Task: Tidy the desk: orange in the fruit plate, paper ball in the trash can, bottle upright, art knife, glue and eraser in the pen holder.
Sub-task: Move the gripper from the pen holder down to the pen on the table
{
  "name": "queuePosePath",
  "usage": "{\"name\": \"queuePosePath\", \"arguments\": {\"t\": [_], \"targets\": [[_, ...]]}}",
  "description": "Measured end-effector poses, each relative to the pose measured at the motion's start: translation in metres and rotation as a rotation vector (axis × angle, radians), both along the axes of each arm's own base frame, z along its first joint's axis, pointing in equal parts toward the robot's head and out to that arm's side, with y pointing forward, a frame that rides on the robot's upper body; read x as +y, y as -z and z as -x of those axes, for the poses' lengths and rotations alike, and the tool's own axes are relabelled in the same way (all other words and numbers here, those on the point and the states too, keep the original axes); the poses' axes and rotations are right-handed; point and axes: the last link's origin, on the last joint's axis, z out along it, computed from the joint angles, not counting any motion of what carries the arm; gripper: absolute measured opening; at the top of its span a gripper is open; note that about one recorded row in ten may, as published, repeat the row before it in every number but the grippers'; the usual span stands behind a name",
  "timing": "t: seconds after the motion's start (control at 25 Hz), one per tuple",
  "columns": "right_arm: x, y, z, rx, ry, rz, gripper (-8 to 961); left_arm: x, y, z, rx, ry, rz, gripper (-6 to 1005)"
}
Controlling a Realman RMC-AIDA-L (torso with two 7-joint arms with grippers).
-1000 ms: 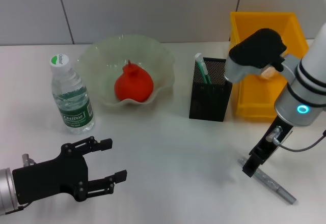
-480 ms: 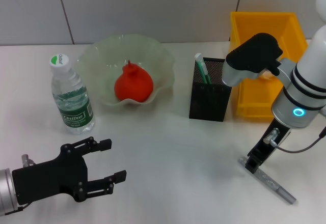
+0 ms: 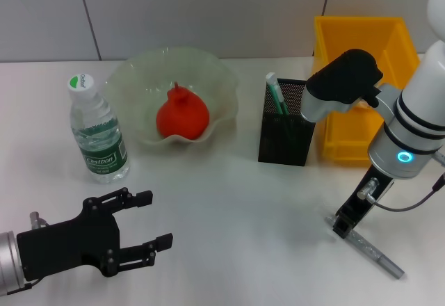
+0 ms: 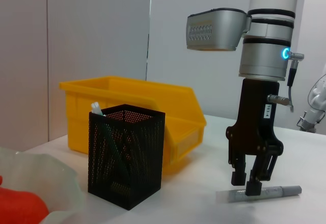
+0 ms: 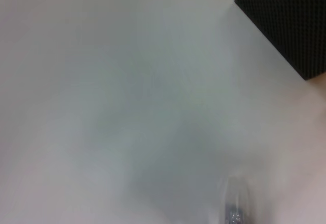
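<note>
Our right gripper [image 3: 342, 227] points straight down with its fingers [image 4: 253, 187] closed on the glue [image 3: 372, 250], tips low at the stick's near end; in the left wrist view they sit on either side of it and have clamped, so we judge the grasp as made. The glue lies flat on the tabletop [image 3: 236, 215], its long axis running from the fingers away toward the front right edge, so most of its length sticks out to one side of the grip. Taking the pen holder [image 3: 286, 123] as our landmark, the glue rests in front of it and to its right, well apart. The art knife [image 3: 276, 93] already stands inside that holder. Our left gripper [image 3: 132, 229] hangs with fingers spread, far to the holder's front left, clearly the farther arm.
</note>
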Motion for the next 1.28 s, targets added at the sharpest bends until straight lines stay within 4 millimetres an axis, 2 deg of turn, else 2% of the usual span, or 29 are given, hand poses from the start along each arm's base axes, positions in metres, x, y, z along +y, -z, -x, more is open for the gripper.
{"name": "queuePosePath", "arguments": {"t": [0.16, 0.36, 0.64, 1.28], "targets": [[-0.0008, 0.0027, -0.0012, -0.006, -0.008, 0.006, 356, 0.0002, -0.0003, 0.0001, 0.001, 0.000, 0.000, 812], [-0.0010, 0.0038, -0.0011, -0.007, -0.011, 0.008, 273, 0.0009, -0.0007, -0.0002, 0.003, 0.004, -0.002, 812], [-0.0007, 0.0050, -0.0003, -0.006, -0.016, 0.008, 275, 0.0020, -0.0017, -0.0006, 0.005, 0.007, -0.004, 813], [-0.0007, 0.0089, -0.0040, -0.008, -0.011, 0.017, 194, 0.0014, -0.0019, -0.0001, 0.005, 0.005, -0.004, 813]]}}
